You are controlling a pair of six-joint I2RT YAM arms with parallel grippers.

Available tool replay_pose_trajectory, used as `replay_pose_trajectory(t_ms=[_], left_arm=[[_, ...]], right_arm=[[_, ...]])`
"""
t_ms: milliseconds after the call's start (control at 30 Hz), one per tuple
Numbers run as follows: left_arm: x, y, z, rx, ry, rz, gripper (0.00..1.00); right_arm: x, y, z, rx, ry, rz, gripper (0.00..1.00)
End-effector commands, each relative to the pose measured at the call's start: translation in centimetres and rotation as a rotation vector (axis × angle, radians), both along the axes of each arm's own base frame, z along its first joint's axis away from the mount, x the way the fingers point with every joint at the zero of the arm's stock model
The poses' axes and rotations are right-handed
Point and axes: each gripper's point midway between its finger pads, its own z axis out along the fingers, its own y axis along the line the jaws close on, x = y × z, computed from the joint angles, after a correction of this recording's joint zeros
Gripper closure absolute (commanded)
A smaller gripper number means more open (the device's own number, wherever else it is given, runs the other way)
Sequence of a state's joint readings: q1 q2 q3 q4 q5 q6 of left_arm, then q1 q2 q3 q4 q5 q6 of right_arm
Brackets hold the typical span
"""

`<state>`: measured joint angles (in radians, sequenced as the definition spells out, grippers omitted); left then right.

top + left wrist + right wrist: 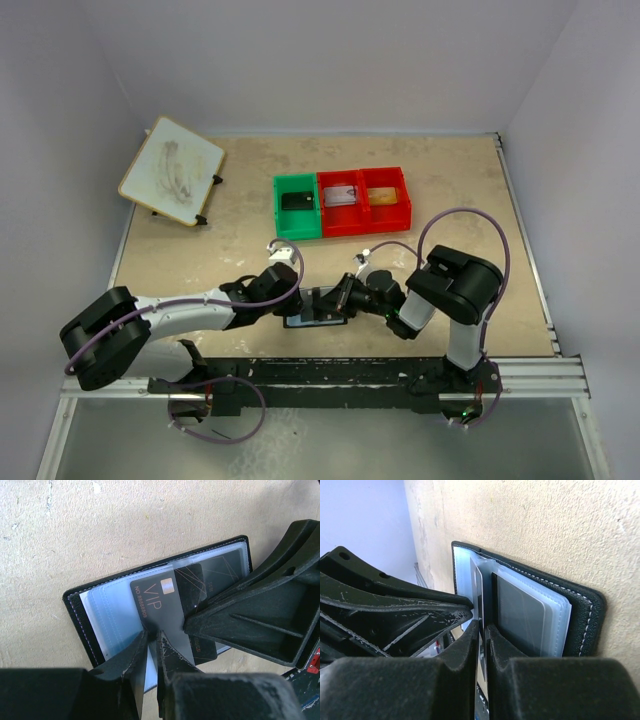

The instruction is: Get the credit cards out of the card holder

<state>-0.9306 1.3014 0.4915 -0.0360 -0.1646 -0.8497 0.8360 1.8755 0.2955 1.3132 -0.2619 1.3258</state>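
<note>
The card holder (312, 321) lies open on the table between both grippers, black outside (80, 625), with pale clear sleeves inside (555, 620). A black VIP credit card (160, 600) sticks partway out of a sleeve, tilted. My left gripper (152, 639) is shut on that card's lower left edge. My right gripper (482, 627) is shut on a thin card edge (480, 590), and its fingers (250, 615) meet the same card's right side. Another dark card (220, 570) sits inside a sleeve. From above, the left gripper (303, 300) and right gripper (345, 297) nearly touch.
A green bin (297, 205) and red bins (365, 200) stand behind the holder, each with a small item inside. A white board (172, 170) lies tilted at the back left. The arm bases and a rail (400, 372) run along the near edge.
</note>
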Motion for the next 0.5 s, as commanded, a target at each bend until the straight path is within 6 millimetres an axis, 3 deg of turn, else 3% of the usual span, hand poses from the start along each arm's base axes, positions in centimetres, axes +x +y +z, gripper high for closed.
replay_pose_trajectory(t_ms=[0,167,467], left_arm=[[-0.43,1.30,-0.90,0.056,0.010,0.009,0.90],[-0.41,1.37,-0.86,0.058,0.009,0.011,0.90],[-0.34,1.33,-0.77,0.058,0.006,0.011,0.91]], right_arm=[[0.44,0.09,0.72,0.002,-0.035,0.007,0.91],[0.48,-0.40,1.01,0.011,-0.044,-0.013,0.99],[0.50,-0.91,1.08,0.006,-0.047,-0.025,1.00]])
